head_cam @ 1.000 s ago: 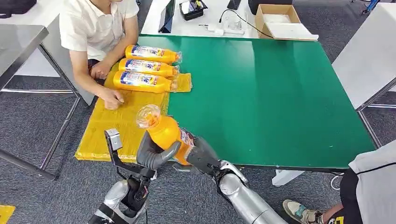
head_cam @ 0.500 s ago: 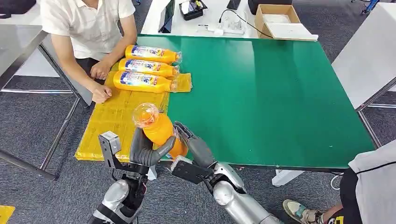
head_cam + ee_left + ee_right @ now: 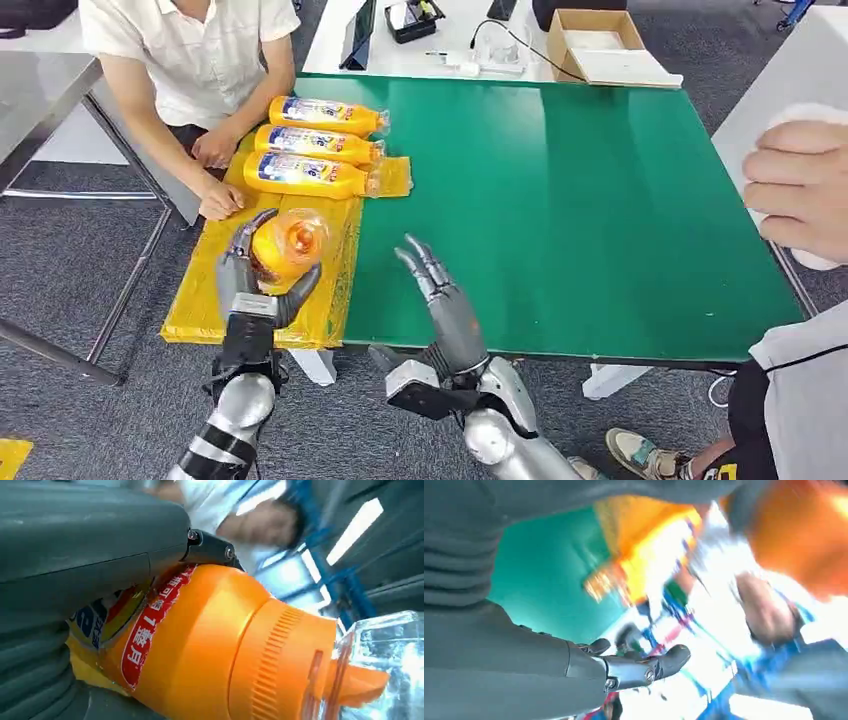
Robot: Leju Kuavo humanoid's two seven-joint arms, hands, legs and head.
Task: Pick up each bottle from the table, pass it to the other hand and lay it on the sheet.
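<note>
- The right hand [image 3: 443,305] is seen raised above the near edge of the green table [image 3: 580,210]; its fingers [image 3: 425,262] are extended and spread, and nothing is held in them. In the right wrist view the same hand [image 3: 574,665] is shown empty, with the scene beyond it blurred.
- The left hand [image 3: 258,285] is seen to the left of the right hand and apart from it, over the near part of the yellow sheet [image 3: 235,275]. An orange bottle [image 3: 285,247] is gripped in it, with the fingers wrapped round the body and the clear cap turned toward the camera.
- In the left wrist view the held bottle [image 3: 210,645] is shown close up: an orange body, a red and blue label, a ribbed orange collar and a transparent cap, clasped by the left hand [image 3: 75,580].
- The sheet is laid along the left side of the table, overhanging its left edge.
- Three further bottles [image 3: 305,145] are laid on their sides at the far end of the sheet, side by side, caps pointing right.
- A seated person [image 3: 195,60] in a white shirt is shown at the far left, one fist resting on the sheet beside the nearest of the three bottles.
- A cardboard box [image 3: 595,40] is placed beyond the far edge of the table.
- Another person's hand [image 3: 800,185] is visible at the right edge.
</note>
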